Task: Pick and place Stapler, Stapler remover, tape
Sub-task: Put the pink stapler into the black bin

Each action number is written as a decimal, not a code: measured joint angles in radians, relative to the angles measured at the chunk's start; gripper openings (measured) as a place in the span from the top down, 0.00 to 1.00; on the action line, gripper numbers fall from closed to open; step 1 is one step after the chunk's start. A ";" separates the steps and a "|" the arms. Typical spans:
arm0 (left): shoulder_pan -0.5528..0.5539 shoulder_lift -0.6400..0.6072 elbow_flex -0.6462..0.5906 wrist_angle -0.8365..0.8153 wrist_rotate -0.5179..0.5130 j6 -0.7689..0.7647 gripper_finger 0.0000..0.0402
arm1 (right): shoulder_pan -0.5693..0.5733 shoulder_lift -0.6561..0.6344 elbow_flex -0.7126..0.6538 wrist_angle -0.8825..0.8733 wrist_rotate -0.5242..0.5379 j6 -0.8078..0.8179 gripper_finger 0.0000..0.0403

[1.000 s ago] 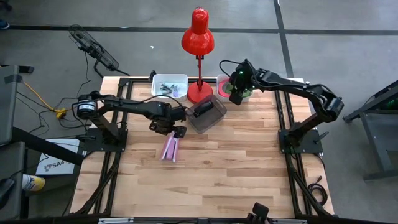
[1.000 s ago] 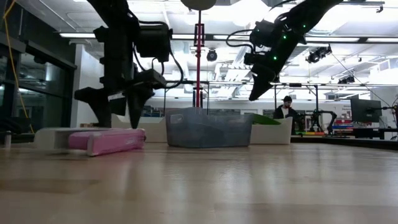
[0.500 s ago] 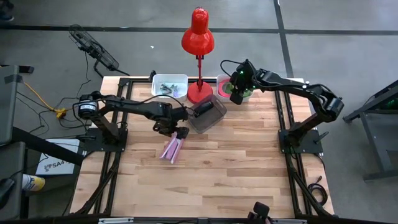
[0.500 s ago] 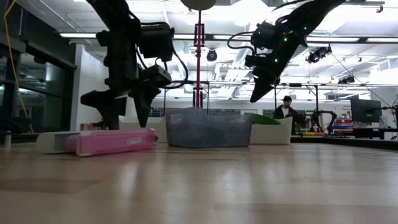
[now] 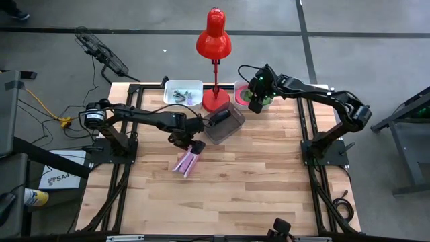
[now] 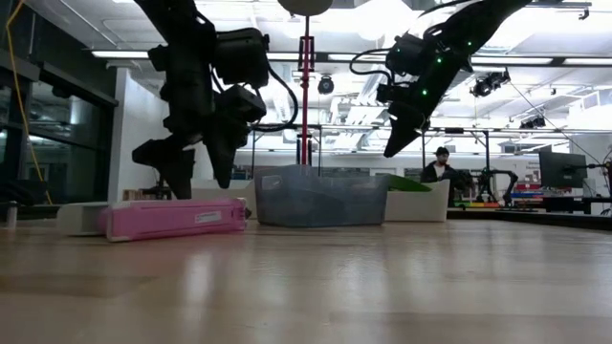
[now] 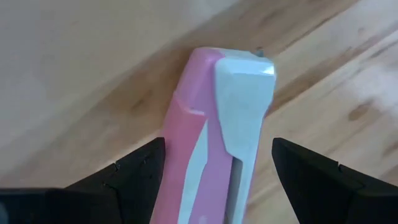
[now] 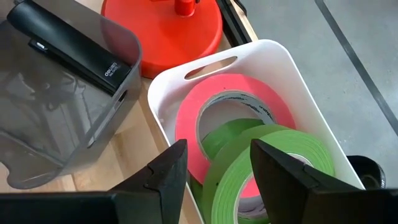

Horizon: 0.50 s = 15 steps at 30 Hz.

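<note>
Hovering over the pink stapler (image 5: pixel 187 162), the left gripper (image 5: pixel 187 144) had its fingers spread wide, one on each side of the stapler's end, grasping nothing. That stapler lay flat on the wooden counter (image 5: pixel 255 175), just in front of a smoky grey bin (image 5: pixel 224 126) holding a black stapler (image 8: pixel 71 45). Farther back, the right gripper (image 5: pixel 255 103) hung released above the white tub (image 8: pixel 283 74), where pink tape (image 8: pixel 233 93) and green tape (image 8: pixel 277 152) leaned together beside the red lamp (image 5: pixel 213 42).

Pink-and-white stapler (image 7: pixel 217 137), black stapler (image 8: pixel 71 46) in grey translucent bin (image 8: pixel 56 118), pink tape (image 8: pixel 233 102), green tape (image 8: pixel 273 165), white tub (image 8: pixel 261 59), red lamp (image 5: pixel 214 40) beside it
</note>
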 joint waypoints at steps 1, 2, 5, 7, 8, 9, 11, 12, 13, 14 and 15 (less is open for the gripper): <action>0.000 -0.001 0.001 0.000 0.012 -0.008 0.28 | 0.000 0.000 0.000 0.000 0.000 0.000 0.59; 0.000 -0.001 0.001 -0.001 0.018 -0.013 0.28 | 0.000 0.000 0.000 0.000 0.000 0.000 0.59; 0.000 -0.001 0.001 -0.001 0.018 -0.010 0.28 | 0.000 0.000 0.000 0.000 0.000 0.001 0.59; 0.000 -0.001 0.001 -0.001 0.007 -0.003 0.28 | 0.000 0.000 0.000 0.000 -0.005 0.002 0.59; -0.001 -0.001 0.001 -0.001 -0.013 -0.003 0.28 | 0.000 0.000 0.000 0.000 -0.005 0.002 0.59; 0.000 -0.001 0.001 0.000 -0.034 -0.003 0.28 | 0.000 0.000 0.000 0.000 -0.006 0.003 0.59; 0.000 -0.001 0.001 0.006 -0.063 -0.003 0.28 | 0.000 0.000 0.000 0.000 -0.007 0.004 0.59; 0.000 -0.001 0.001 0.012 -0.068 -0.002 0.28 | 0.000 0.000 0.000 0.000 -0.007 0.004 0.59; 0.000 -0.001 0.001 0.023 -0.073 -0.002 0.28 | 0.000 0.000 0.000 0.000 -0.007 0.004 0.59; 0.000 -0.001 0.001 0.034 -0.074 -0.002 0.28 | 0.000 0.000 0.000 0.000 -0.007 0.004 0.59; 0.000 -0.001 0.001 0.043 -0.075 -0.002 0.28 | 0.000 0.000 0.000 0.000 -0.007 0.004 0.59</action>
